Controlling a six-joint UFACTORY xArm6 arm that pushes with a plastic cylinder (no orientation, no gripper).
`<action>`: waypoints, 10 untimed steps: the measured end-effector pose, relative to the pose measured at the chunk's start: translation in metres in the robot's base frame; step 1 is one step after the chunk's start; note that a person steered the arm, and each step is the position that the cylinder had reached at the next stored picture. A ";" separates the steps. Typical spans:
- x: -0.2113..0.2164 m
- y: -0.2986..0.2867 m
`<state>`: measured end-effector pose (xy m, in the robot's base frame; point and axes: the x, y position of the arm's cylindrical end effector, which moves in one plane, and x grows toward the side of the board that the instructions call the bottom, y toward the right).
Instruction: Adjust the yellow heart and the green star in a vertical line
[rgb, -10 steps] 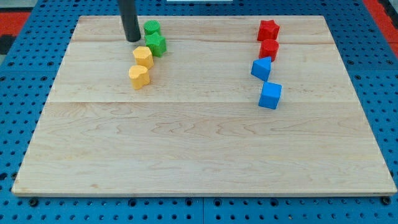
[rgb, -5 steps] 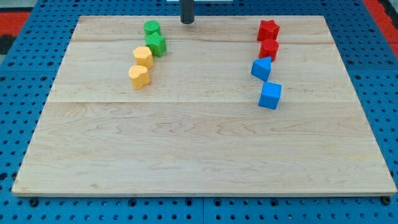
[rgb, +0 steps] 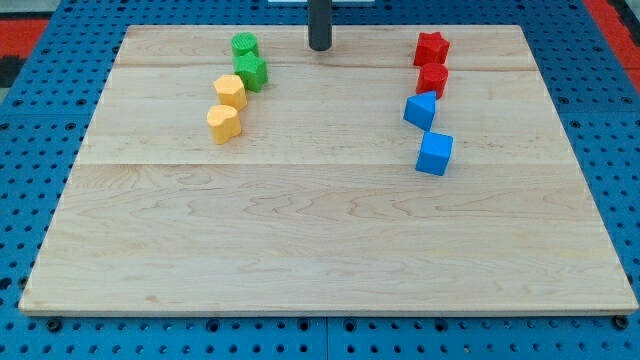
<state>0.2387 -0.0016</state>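
The green star (rgb: 251, 72) lies near the view's top left of the wooden board (rgb: 320, 230). A green cylinder-like block (rgb: 244, 45) sits just above it. A yellow hexagon-like block (rgb: 230, 92) touches the star's lower left. The yellow heart (rgb: 224, 123) lies just below that, slightly left of the star. My tip (rgb: 319, 47) stands near the board's top edge, to the right of the green blocks and apart from them.
On the view's right, a column of blocks: a red star (rgb: 431, 47), a red block (rgb: 432, 80), a blue block (rgb: 420, 109) and a blue cube (rgb: 435, 153). Blue pegboard surrounds the board.
My tip moved from just left of the green star up and across to the right, now standing right of the green blocks. No block has moved.
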 end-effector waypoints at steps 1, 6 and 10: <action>0.028 -0.012; 0.053 -0.053; 0.061 -0.020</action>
